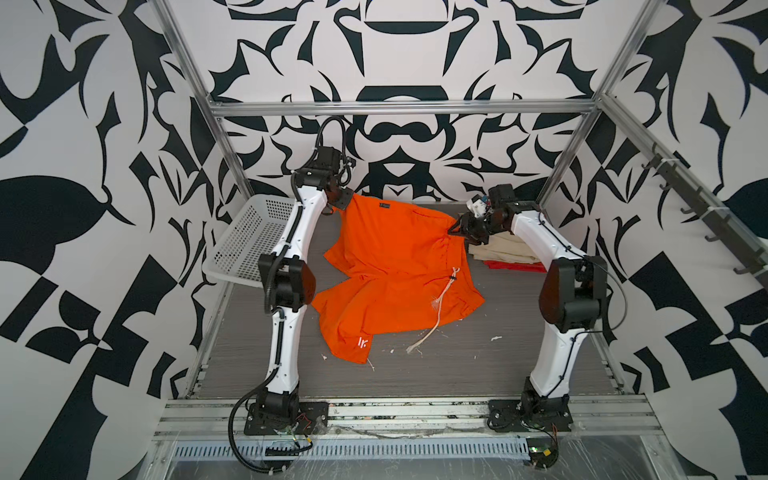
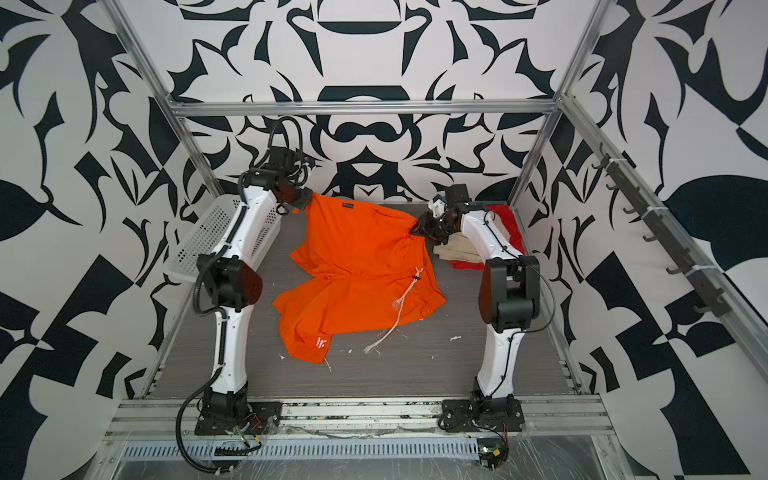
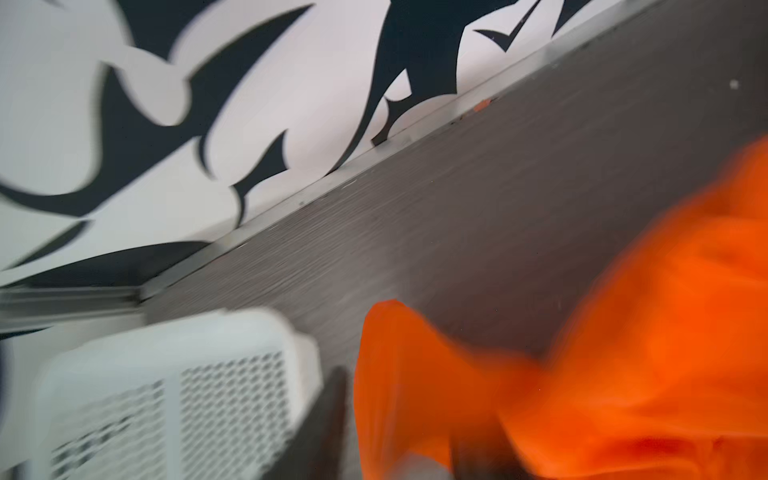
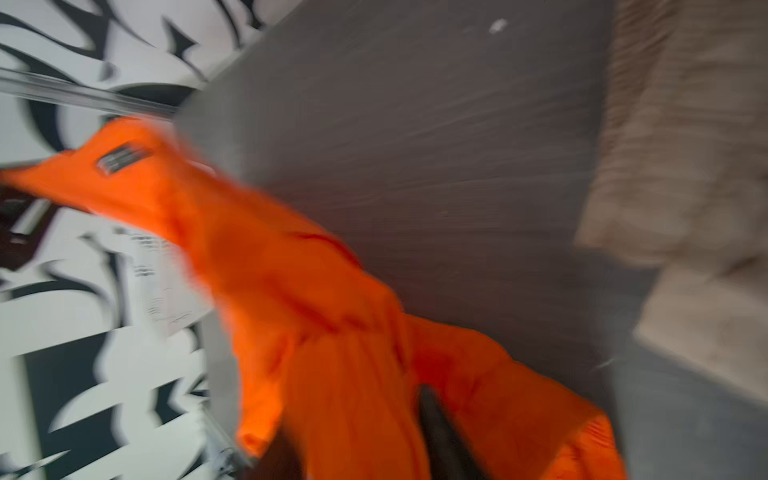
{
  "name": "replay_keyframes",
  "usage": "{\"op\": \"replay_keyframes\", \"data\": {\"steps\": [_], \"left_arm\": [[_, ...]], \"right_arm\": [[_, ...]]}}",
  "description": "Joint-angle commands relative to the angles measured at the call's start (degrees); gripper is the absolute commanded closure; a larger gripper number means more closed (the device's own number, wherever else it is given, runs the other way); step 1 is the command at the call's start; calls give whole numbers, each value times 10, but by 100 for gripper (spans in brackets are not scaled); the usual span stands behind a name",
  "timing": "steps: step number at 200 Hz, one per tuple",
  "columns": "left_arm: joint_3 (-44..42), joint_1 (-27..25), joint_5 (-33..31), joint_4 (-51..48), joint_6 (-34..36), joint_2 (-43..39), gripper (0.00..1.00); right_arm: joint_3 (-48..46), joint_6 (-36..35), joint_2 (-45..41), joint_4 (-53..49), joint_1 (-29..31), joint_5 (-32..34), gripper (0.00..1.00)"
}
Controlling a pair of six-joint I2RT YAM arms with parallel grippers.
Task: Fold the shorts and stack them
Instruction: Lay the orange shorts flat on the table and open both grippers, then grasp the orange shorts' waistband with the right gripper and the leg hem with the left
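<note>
Across the middle of the grey table (image 1: 457,374) you have the orange shorts (image 1: 395,257) spread out and rumpled, showing in both top views (image 2: 357,257). Their near half lies flat on the surface. Their far edge is drawn up and stretched between your two arms. A white drawstring (image 1: 436,307) trails off the near right part onto the table, a small white logo (image 1: 362,343) sits at the nearest corner, and a black label (image 1: 385,205) shows near the far edge. The far left corner of the fabric meets your left gripper (image 1: 338,201), and the far right edge gathers to a point at your right gripper (image 1: 457,228). Both wrist views are smeared with blur. The right one shows a dark finger (image 4: 434,419) wrapped round with orange cloth (image 4: 311,311), and the left one shows orange folds (image 3: 623,332) close to the lens, so you cannot tell whether either gripper is clamped on the cloth or let go. Just behind the right gripper, at the far right of the table, the beige shorts (image 1: 498,247) lie folded on top of the red shorts (image 1: 515,266). On the far left, a white perforated basket (image 1: 245,245) sits tilted beside your left arm.
</note>
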Motion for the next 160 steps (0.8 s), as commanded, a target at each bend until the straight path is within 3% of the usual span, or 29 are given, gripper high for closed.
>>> {"op": "replay_keyframes", "data": {"steps": [1,19,33,49,82,111,133,160], "left_arm": [[29,-3,14,-13,-36,-32,27],[-65,-5,6,14,-68,-111,23],[-153,-10,2,15,-108,-185,21],[-271,-15,11,13,-180,-276,20],[-574,-18,101,94,-353,-468,20],[-811,-42,132,175,-498,-602,21],[-922,-61,117,189,-570,-684,19],[-1032,-68,115,215,-639,-760,17]], "right_arm": [[69,-47,-35,-31,3,90,30],[67,-73,-76,-53,3,138,30],[28,-88,-123,-59,3,140,30],[-65,-87,-187,-58,3,117,30],[-299,-58,-289,-5,-11,80,31],[-421,-11,-305,24,-37,65,31],[-479,14,-308,72,-39,65,30],[-486,15,-277,89,-40,80,29]]}}
